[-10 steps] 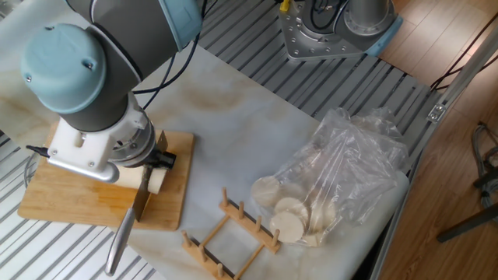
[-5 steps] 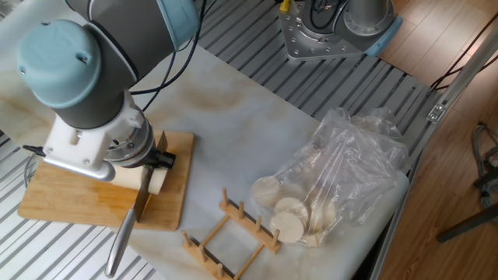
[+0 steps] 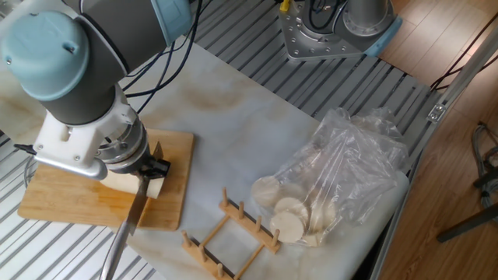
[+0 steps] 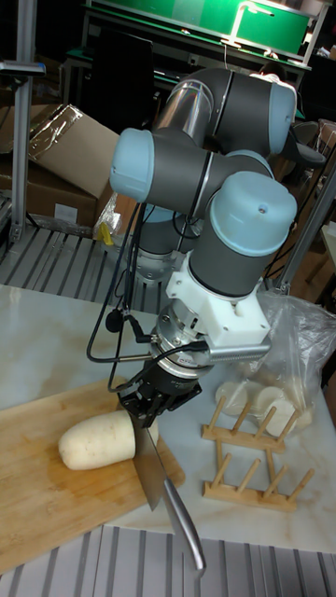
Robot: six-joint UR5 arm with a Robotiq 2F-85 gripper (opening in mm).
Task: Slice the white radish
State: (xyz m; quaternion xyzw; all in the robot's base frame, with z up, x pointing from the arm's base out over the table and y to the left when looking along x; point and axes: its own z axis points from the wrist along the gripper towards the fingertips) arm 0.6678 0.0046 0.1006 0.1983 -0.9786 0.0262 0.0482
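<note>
The white radish (image 4: pixel 93 440) lies on its side on the wooden cutting board (image 4: pixel 37 508), rounded end to the left. In the fixed view only pale bits of the radish (image 3: pixel 157 187) show under the arm. My gripper (image 4: pixel 142 403) is shut on a steel knife (image 4: pixel 149 469), whose handle (image 4: pixel 183 528) points toward the board's near edge. The blade (image 3: pixel 138 211) stands edge-down at the radish's right end, with a short piece of radish on its far side. The gripper (image 3: pixel 151 166) fingers show below the wrist in the fixed view.
A wooden peg rack (image 3: pixel 230 233) sits just right of the cutting board (image 3: pixel 62 204). A clear plastic bag (image 3: pixel 342 175) holding round pale slices lies further right. The arm's metal base (image 3: pixel 331 31) stands at the back, on the table's slatted top.
The arm has shifted left and toward the board's near edge, carrying the knife a little that way along the radish. The radish, rack and bag have stayed put.
</note>
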